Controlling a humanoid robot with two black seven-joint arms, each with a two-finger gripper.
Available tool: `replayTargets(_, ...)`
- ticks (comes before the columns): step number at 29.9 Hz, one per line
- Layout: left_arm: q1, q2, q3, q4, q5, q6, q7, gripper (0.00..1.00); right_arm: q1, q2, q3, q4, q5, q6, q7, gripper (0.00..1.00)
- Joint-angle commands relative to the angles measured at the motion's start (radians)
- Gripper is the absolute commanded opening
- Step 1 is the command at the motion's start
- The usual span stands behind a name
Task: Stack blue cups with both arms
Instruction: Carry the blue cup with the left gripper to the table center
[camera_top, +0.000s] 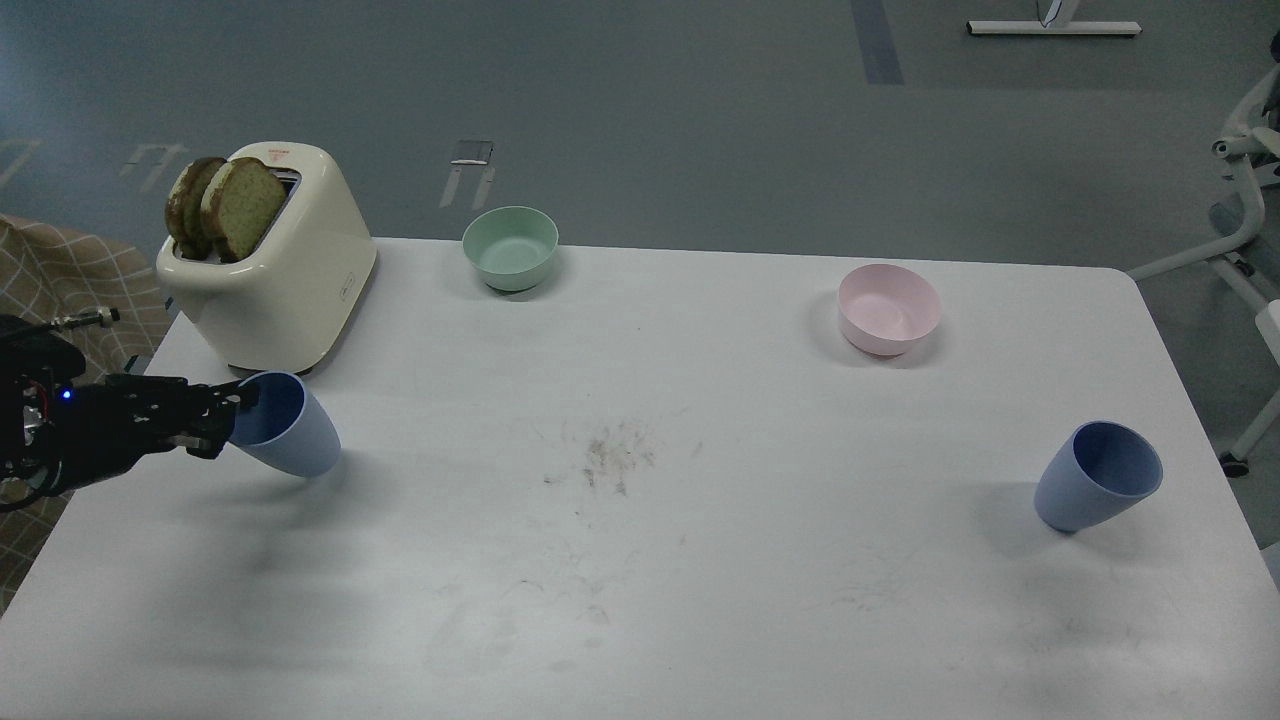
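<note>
One blue cup (297, 438) is at the table's left, in front of the toaster, upright with its mouth up. My left gripper (234, 411) comes in from the left edge and is shut on that cup's near rim, one finger inside the mouth. The cup seems raised a little off the white table (640, 580). The second blue cup (1098, 488) stands alone at the right side of the table, also upright. My right arm and gripper are out of view.
A cream toaster (285, 275) with two bread slices stands at the back left, just behind the held cup. A pale green bowl (509, 248) sits at the back middle, a pale pink bowl (889, 308) at the back right. A white chair frame (1245, 150) is beyond the table's right edge.
</note>
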Motion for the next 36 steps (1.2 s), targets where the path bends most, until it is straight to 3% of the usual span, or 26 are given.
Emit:
replayTargets(1,-0.128,0.019,0.021,-0.072,0.007,-0.067,0.008,0.0,-0.001,0.0,0.0,0.005,0.0,0.0,0.0,1.0)
replayTargets(6,-0.341,-0.102,0.124,-0.149,0.025,-0.208,0.026,0.0,-0.028,-0.006,0.005,0.005,0.0,0.0,0.008,1.0)
replayTargets(10,-0.535,-0.228,0.295,-0.136,0.098,-0.225,0.074,0.0,-0.054,-0.012,0.029,0.003,0.002,0.0,0.012,1.0)
replayTargets(15,-0.728,-0.406,0.503,-0.057,0.102,-0.247,0.1,0.0,-0.062,-0.012,0.04,0.005,0.0,0.0,0.012,1.0)
replayTargets(22,-0.786,-0.569,0.664,0.071,0.153,-0.252,0.1,0.0,-0.073,-0.012,0.042,0.005,0.0,0.0,0.014,1.0)
replayTargets(36,-0.78,-0.665,0.676,0.138,0.153,-0.253,0.111,0.0,-0.099,-0.01,0.062,0.008,0.0,0.0,0.014,1.0)
